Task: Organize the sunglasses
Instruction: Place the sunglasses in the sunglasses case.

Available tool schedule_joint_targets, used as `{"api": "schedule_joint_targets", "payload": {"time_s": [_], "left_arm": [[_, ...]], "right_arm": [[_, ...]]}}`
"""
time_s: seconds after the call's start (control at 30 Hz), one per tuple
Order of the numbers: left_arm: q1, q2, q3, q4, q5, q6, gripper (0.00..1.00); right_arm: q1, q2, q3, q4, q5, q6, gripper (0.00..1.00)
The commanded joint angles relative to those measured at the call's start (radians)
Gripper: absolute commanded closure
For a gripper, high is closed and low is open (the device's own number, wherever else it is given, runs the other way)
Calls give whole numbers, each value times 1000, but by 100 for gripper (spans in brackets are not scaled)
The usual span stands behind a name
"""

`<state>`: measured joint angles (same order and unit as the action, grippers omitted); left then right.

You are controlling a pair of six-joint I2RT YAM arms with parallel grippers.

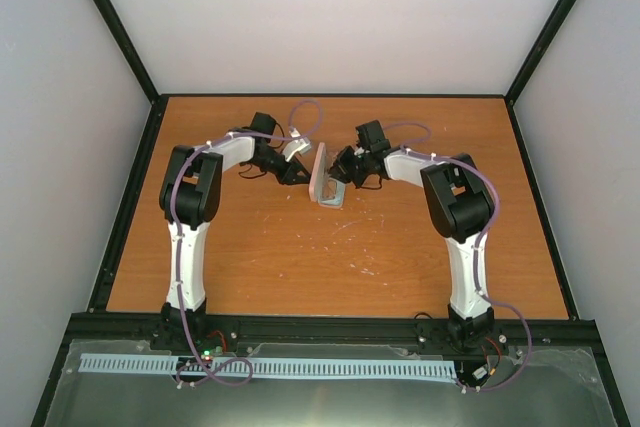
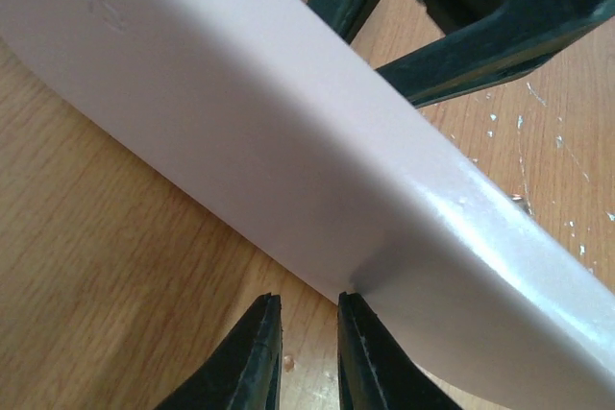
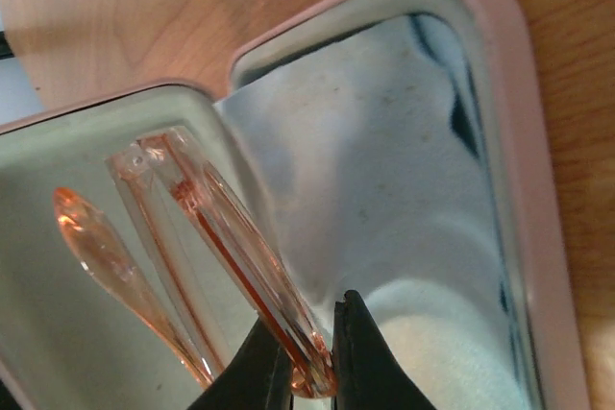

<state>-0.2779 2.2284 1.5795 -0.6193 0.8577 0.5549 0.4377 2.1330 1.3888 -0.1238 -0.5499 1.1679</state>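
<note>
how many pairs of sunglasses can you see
1: peach-tinted sunglasses inside the open pink case mid-table, pinched by the right gripper. Others could be hidden from view.

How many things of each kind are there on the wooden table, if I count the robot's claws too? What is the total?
pink case: 1
sunglasses: 1
blue cloth: 1
claws: 2, the left claw and the right claw
Total: 5
</note>
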Motion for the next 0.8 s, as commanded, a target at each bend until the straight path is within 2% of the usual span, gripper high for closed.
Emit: {"api": "schedule_joint_targets", "payload": {"time_s": [0.0, 0.5, 0.77], "left_arm": [[-4, -51, -2, 24, 30, -9, 82], [-6, -55, -6, 29, 30, -8, 82], [-5, -59, -8, 27, 26, -7, 82]], "right_arm": [[12, 33, 53, -78, 40, -30, 97], [11, 72, 89, -126, 84, -70, 97], [4, 62, 98, -75, 117, -71, 97]]}}
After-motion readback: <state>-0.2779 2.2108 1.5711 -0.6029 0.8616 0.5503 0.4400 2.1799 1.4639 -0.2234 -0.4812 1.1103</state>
